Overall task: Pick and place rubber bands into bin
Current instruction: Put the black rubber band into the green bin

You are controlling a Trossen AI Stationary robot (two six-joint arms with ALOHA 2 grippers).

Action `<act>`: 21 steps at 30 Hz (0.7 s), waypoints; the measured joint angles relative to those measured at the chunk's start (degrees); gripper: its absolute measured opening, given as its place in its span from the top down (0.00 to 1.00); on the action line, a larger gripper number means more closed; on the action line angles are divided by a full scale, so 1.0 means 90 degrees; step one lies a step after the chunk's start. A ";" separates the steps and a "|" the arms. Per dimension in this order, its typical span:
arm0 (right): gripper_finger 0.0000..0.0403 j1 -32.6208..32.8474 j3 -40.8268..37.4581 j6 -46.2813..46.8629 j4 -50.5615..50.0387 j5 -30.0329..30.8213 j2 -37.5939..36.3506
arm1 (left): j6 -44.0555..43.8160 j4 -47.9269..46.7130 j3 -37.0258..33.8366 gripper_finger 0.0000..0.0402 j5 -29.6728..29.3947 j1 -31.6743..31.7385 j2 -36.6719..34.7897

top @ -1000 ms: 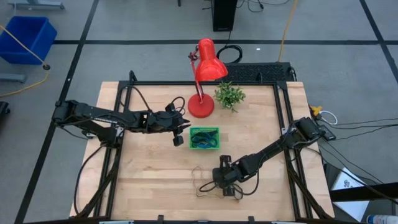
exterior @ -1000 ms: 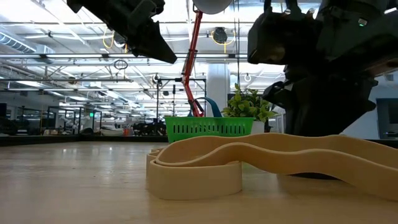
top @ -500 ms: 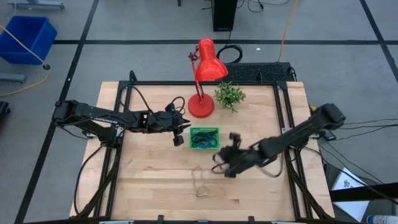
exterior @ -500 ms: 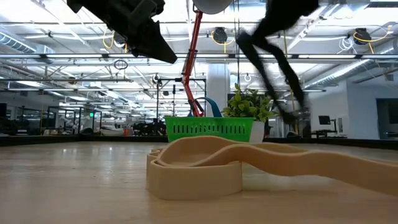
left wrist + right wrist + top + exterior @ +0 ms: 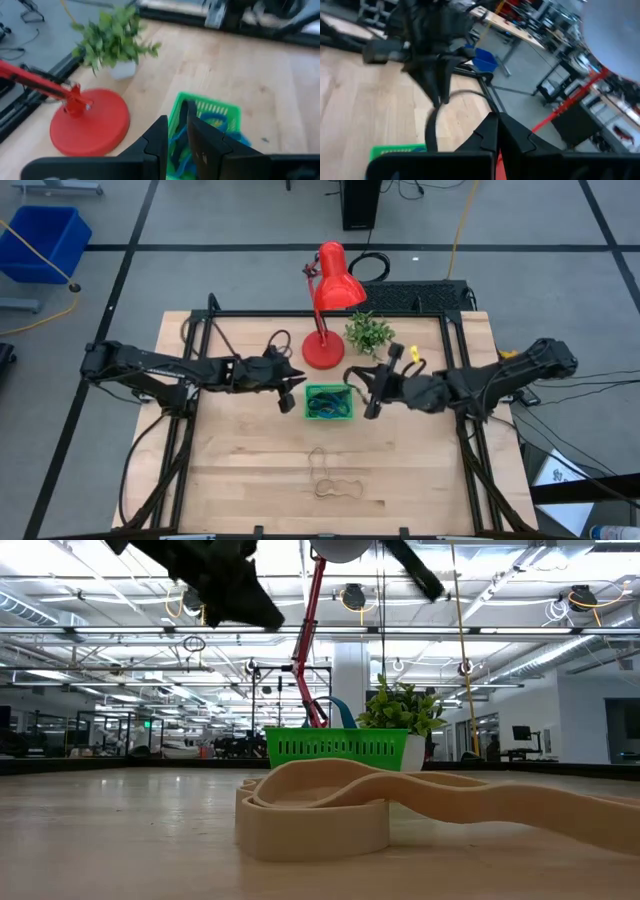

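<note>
High view shows the bin [image 5: 328, 402] sitting on the surface [image 5: 240, 470] just in front of the red lamp [image 5: 326, 310], with blue and dark rubber bands [image 5: 326, 409] lying inside it. More loops [image 5: 328, 476] lie loose on the wood nearer the front edge, well apart from the bin; the low view shows a tan one [image 5: 400, 802] up close. The right hand [image 5: 368, 390] hangs just beside the bin's right edge, fingers pressed together on a black band [image 5: 436, 120] that dangles as a loop in the right wrist view. The left hand [image 5: 288, 392] hovers at the bin's left edge, its fingers close together with a narrow gap, nothing between them. A small potted plant [image 5: 369, 333] stands beside the lamp.
</note>
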 joint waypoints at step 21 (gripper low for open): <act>1.00 -0.1178 -0.0591 -0.0341 0.0375 -0.2189 0.1579 | -0.0114 0.0239 0.0002 0.81 -0.0002 -0.0083 -0.1453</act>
